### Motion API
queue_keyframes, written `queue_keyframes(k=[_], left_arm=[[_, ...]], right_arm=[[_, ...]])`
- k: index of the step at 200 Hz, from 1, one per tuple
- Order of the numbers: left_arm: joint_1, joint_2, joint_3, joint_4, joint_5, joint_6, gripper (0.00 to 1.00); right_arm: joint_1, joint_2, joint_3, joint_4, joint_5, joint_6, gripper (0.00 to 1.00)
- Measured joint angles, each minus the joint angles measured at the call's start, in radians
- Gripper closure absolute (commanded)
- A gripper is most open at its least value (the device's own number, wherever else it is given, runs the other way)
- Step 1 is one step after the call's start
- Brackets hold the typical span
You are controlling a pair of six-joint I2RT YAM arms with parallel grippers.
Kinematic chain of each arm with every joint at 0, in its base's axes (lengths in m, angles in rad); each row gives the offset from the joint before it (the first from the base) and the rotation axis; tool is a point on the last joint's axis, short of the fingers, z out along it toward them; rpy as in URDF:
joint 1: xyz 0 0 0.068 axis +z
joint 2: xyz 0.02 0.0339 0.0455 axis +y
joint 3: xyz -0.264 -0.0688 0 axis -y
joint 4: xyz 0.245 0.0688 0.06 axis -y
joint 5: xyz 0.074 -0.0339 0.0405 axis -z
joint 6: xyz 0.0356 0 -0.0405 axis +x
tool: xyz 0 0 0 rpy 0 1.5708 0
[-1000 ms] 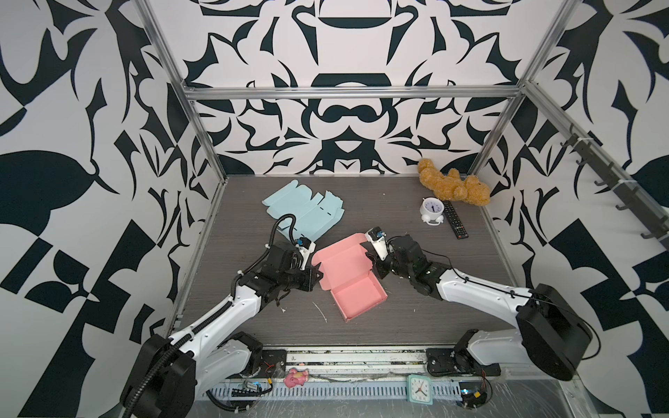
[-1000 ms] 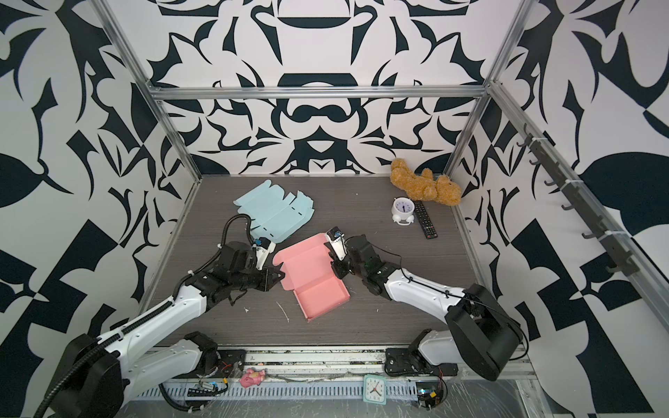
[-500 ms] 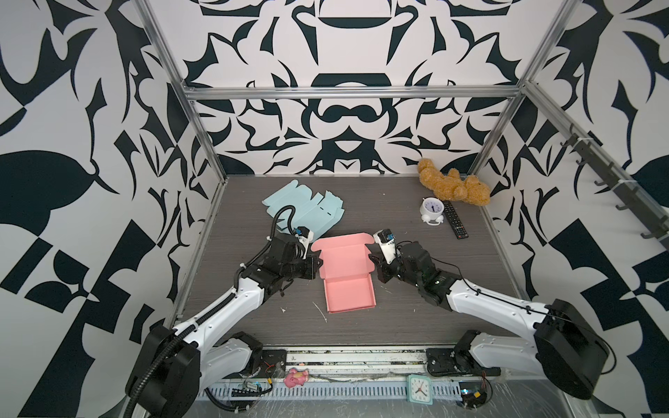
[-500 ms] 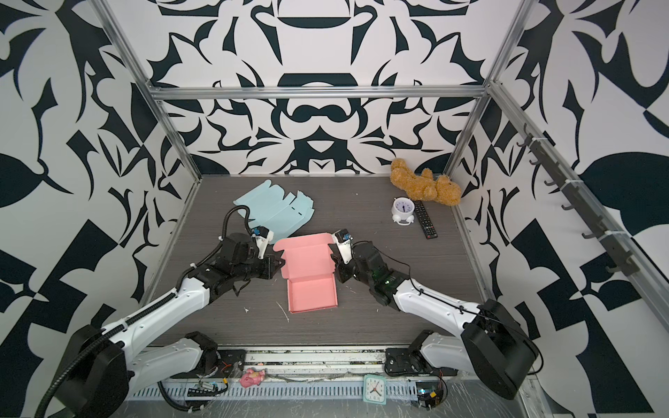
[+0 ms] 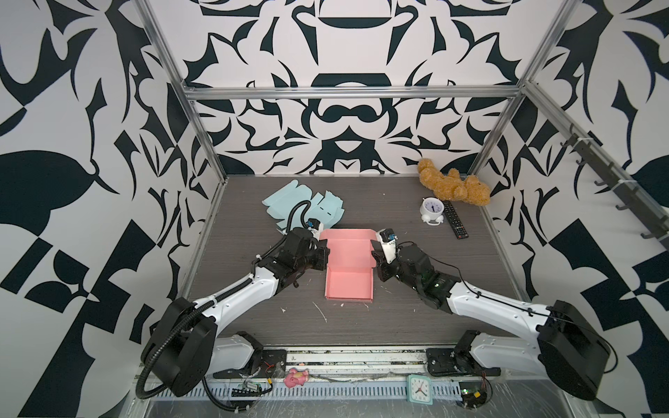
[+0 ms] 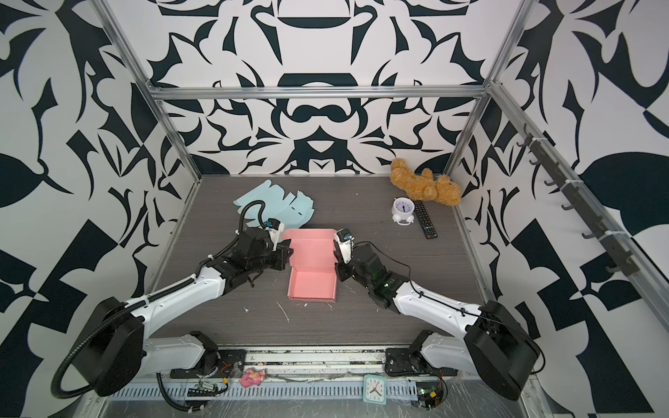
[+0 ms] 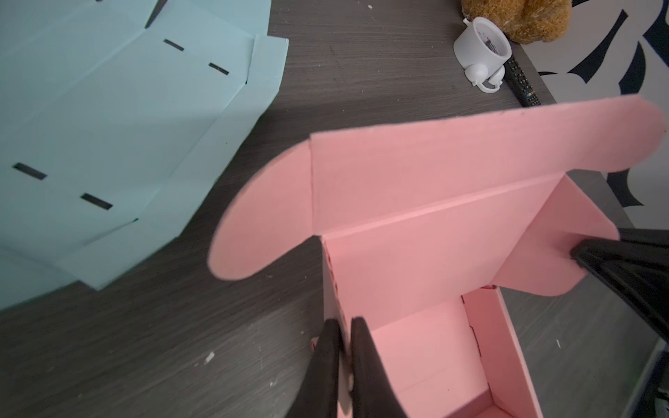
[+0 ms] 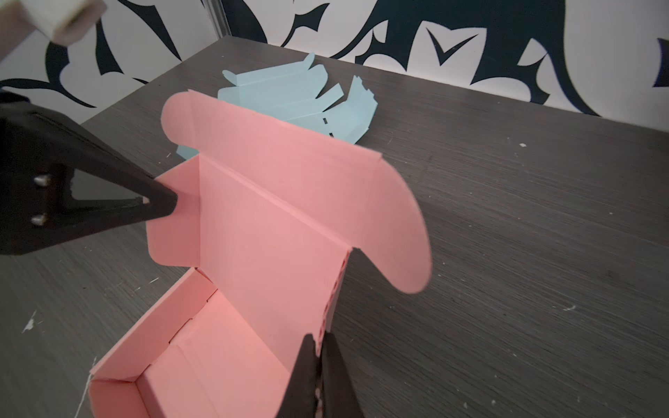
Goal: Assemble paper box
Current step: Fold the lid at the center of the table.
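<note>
The pink paper box point(image 5: 349, 286) sits near the middle of the dark table point(image 5: 416, 325). Its shallow tray opens upward, and its lid point(image 5: 345, 249) stands open at the tray's 12 o'clock edge, toward the back wall, in both top views. The lid's rounded flaps spread out to either side. At the box's 9 o'clock side the left gripper point(image 7: 342, 325) has its jaws drawn narrow, pinching a thin pink panel edge where lid and tray meet. In the right wrist view its tip presses the small side flap there. At the 3 o'clock side the right gripper point(image 8: 316, 340) is likewise nearly closed, clamping the matching pink edge on that side. Both arms reach in low from the near rail, one on each side of the box. At about 11 o'clock from the box a light blue cardboard blank point(image 5: 307, 208) lies flat and unfolded, just beyond the left gripper. Out toward 2 o'clock, well apart from the box, a white alarm clock point(image 5: 432, 210) stands just beside a black remote control point(image 5: 455, 224). A brown teddy bear point(image 5: 452, 184) lies behind them against the back corner. A few pale paper scraps point(image 5: 320, 311) dot the table at 6 o'clock.
</note>
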Motion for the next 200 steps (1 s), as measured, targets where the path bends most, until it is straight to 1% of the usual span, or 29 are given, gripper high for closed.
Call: queue_keyframes(k=[31,56,115,200], left_arm=[[-0.034,0.081,0.030,0.076,-0.068,0.026,0.88],[-0.071,0.115,0.032,0.139,-0.135,0.048,0.87],[-0.154,0.149,-0.031,0.326,-0.266,0.089,0.87],[-0.270,0.201,-0.074,0.498,-0.438,0.141,0.87]], right_arm=[[0.000,0.000,0.008,-0.004,0.055,-0.021,0.91],[0.000,0.000,0.012,-0.006,0.096,-0.034,0.90],[0.000,0.009,0.012,-0.017,0.155,-0.046,0.88],[0.000,0.013,-0.014,-0.047,0.215,-0.043,0.88]])
